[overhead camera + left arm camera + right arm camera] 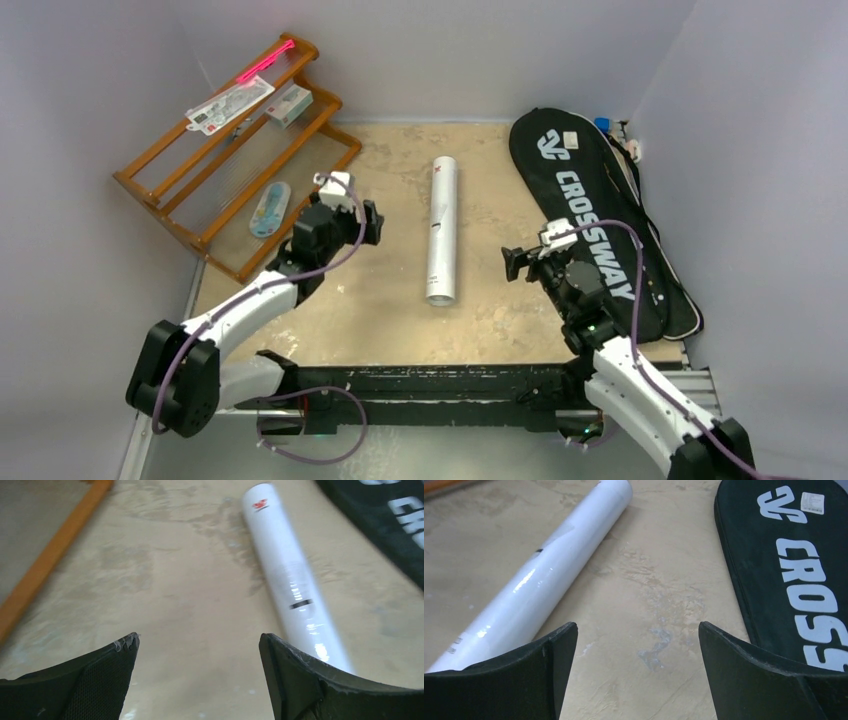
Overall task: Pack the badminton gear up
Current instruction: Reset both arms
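tube (442, 230) between rack (236, 160), left, and bag (600, 220), right

The left arm (250, 300) reaches from its base at the near left toward the far right, its white forearm sloping up to a black wrist. The left gripper (355, 207) has its jaws spread wide. In the wrist view both black fingers (100, 680) stand well apart, tips pointing far. The right arm (630, 385) rises from the near right and leans far and left. The right gripper (532, 250) is likewise agape, tilted downward, gripping nothing. A purple cable (350, 245) loops along each arm.
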You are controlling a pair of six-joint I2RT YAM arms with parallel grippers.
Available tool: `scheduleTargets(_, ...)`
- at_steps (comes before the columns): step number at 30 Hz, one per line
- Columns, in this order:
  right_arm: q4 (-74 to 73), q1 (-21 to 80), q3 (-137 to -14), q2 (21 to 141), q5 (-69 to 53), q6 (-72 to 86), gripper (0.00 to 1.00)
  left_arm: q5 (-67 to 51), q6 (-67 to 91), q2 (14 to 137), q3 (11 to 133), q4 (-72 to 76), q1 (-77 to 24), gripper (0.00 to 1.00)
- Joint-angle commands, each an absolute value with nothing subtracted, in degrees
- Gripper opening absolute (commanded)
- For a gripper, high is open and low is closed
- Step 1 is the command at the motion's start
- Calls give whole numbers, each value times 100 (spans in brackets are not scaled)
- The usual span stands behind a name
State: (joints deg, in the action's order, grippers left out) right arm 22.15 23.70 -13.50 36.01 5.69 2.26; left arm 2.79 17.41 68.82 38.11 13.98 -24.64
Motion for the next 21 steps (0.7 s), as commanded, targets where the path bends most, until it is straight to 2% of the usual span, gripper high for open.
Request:
scheduleTargets(1,4050,2363,-1387,4513,515,-890,92,1488,537,6550,2897,2746,-2457,89)
scheduleTargets(6,5476,1798,-1366,5927,1091,-696,95,1940,347,6765,2607,3251,-2155,96)
scheduleTargets(11,6027,1163,-1648,7169,1065,-815,95,1984,27,6887,1976,4424,-1657,100)
scheduleTargets(16,6126,657,-1808,7836,889,-670,97,1325,199,7219,1651,5047,-727,100)
scheduleTargets(21,7655,273,-1457,8965,756,-359,97,703,245,7884,1347,6158,-300,100)
